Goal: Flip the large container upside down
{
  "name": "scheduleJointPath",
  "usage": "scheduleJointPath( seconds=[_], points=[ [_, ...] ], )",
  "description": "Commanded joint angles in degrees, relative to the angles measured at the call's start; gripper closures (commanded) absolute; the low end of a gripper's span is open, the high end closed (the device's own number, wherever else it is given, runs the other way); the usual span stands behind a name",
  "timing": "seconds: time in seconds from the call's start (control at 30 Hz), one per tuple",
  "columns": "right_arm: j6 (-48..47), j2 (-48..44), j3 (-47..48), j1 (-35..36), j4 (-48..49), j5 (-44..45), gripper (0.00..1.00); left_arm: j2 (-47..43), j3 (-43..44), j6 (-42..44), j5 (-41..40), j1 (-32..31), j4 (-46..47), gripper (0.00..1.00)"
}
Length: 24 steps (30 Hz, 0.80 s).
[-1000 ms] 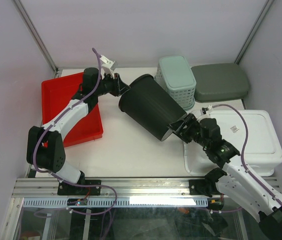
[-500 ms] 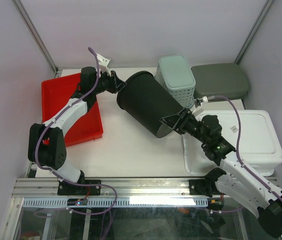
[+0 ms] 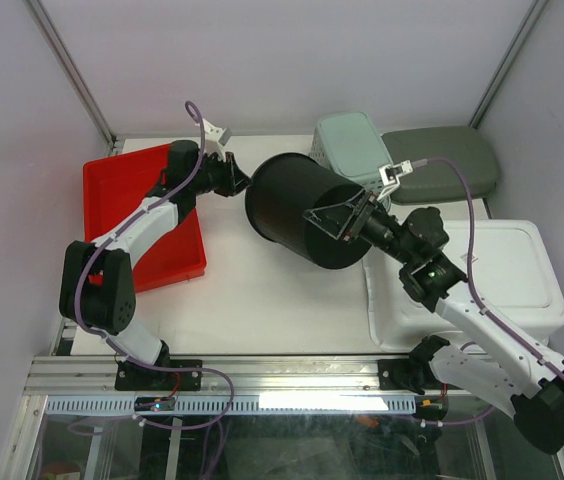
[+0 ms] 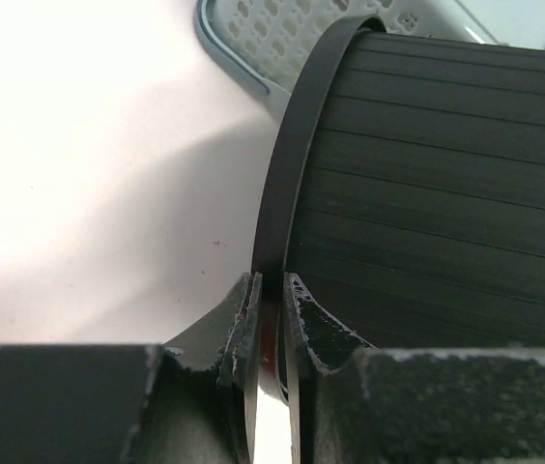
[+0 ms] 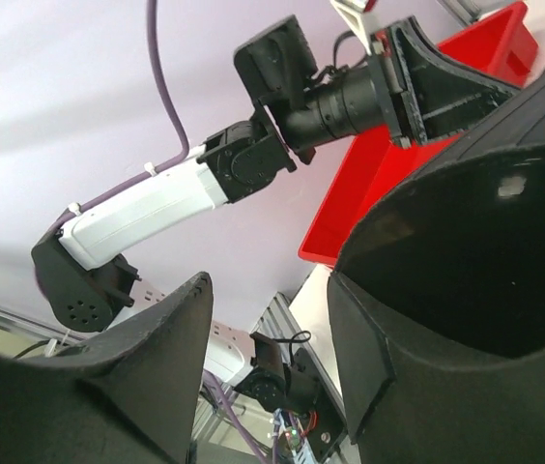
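Observation:
The large container (image 3: pixel 302 200) is a black ribbed bin held off the table and tilted, with its rim toward the left and its base raised toward the right. My left gripper (image 3: pixel 240 180) is shut on the rim; in the left wrist view its fingers (image 4: pixel 271 309) pinch the thin rim edge of the container (image 4: pixel 427 174). My right gripper (image 3: pixel 340 220) is at the base end. In the right wrist view it (image 5: pixel 268 329) stands open, nothing between its fingers, and the container (image 5: pixel 485 242) lies against the outer side of one finger.
A red tray (image 3: pixel 112 200) sits at the left under the left arm. A mint basket (image 3: pixel 347 140) and a grey-green lid (image 3: pixel 442 160) lie at the back. A white bin lid (image 3: pixel 512 270) is at the right, below the right arm.
The container's base has swung up and to the left, so it stands steeper. The right gripper rose with the base and narrowed a little. The left gripper stayed on the rim.

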Motion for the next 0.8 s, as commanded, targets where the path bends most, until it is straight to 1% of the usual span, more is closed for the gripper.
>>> scheduleJointPath(
  seconds=[0.0,0.1,0.3,0.53,0.63,0.77],
  points=[
    [-3.07,3.56,3.15,0.78,4.97,1.59,0.45,-0.76,-0.3,-2.02,6.66,-2.09,-1.09,1.0],
    [-5.72,5.45,4.74,0.79,3.45,3.07,0.45,-1.01,-0.55,-1.89,6.43,-2.07,-1.33,1.0],
    [-7.05,11.22,9.1,0.79,2.92,3.81,0.45,-1.36,-0.8,-1.52,4.97,-2.0,-2.33,1.0],
    [-8.29,19.18,15.34,0.79,4.9,3.44,0.44,-2.79,-1.97,-1.99,3.27,-1.48,-2.59,1.0],
    [-8.72,20.59,18.49,0.79,4.38,3.27,0.42,-3.51,-1.96,-2.39,1.74,-1.16,-3.48,1.0],
    [-11.61,18.71,21.49,0.8,1.07,4.37,0.39,-4.17,-1.2,-3.0,-0.32,-0.32,-5.21,1.0]
  ],
)
